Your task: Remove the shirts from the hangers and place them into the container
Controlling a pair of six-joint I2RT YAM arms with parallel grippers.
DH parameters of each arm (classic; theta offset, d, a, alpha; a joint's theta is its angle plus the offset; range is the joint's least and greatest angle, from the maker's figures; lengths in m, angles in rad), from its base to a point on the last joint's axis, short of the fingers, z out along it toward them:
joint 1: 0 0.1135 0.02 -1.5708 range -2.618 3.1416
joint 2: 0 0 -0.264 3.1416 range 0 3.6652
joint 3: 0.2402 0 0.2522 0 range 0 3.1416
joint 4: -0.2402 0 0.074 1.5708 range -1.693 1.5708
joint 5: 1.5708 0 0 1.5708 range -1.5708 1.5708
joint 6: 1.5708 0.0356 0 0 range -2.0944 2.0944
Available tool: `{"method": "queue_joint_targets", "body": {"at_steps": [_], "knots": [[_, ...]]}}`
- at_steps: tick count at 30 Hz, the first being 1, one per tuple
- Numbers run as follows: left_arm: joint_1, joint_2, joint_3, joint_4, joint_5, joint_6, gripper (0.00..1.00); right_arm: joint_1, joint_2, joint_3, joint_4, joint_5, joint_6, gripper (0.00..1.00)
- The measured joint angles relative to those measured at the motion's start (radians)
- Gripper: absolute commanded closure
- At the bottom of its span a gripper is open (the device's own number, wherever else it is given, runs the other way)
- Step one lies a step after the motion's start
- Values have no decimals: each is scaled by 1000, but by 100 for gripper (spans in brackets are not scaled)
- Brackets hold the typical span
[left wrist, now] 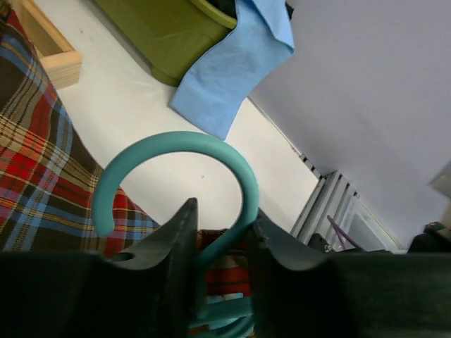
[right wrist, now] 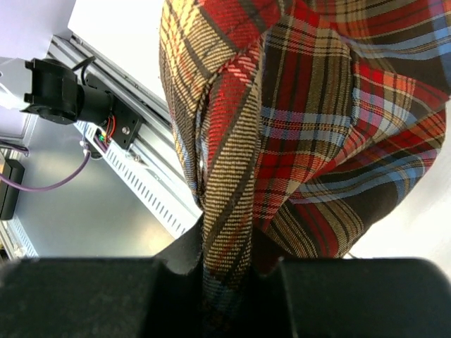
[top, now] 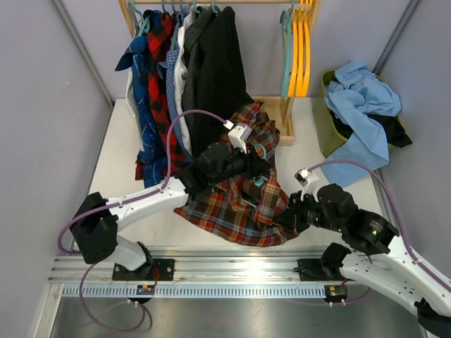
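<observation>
Stripping step: left gripper (left wrist: 222, 215) pinches the hanger (left wrist: 176, 141) by its hook, right gripper (right wrist: 225, 246) clamps the plaid shirt (top: 225, 218) at its four-o'clock edge; next, pull them apart.

The left arm (top: 141, 201) stretched forward and to the right, its left gripper (left wrist: 222, 225) pinched on the neck of a teal hanger (left wrist: 176, 139). The right arm (top: 373, 236) bent inward, low at the near edge, the right gripper (right wrist: 225, 257) clamped on a fold of the plaid shirt (right wrist: 317, 141).
</observation>
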Motion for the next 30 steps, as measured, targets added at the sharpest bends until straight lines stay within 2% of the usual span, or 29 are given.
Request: {"method": "queue_joint_targets", "body": {"at_steps": [1,4,11,12,14,15,18,23,30], "knots": [[4,6,-2,1,6,1,89,0,-2,0,-1,3,2,100],[12,14,-10,-1,21,26,100,0,-14,1,-8,11,10,100],[12,7,-11,-18,30,35,100,2,-24,6,-27,42,13,100],[12,1,-11,-25,29,37,100,3,-25,8,-27,45,12,97],[10,-21,-11,-47,22,46,100,5,-26,14,-27,45,10,79],[8,-34,-11,-59,16,54,100,6,-25,18,-27,45,8,65],[3,-78,-5,-119,-16,81,100,8,-25,32,-23,55,-5,55],[6,-91,89,-252,-63,129,100,8,-25,40,6,63,-20,51],[64,-91,239,-369,-93,186,98,8,-48,40,21,63,-28,51]]}}
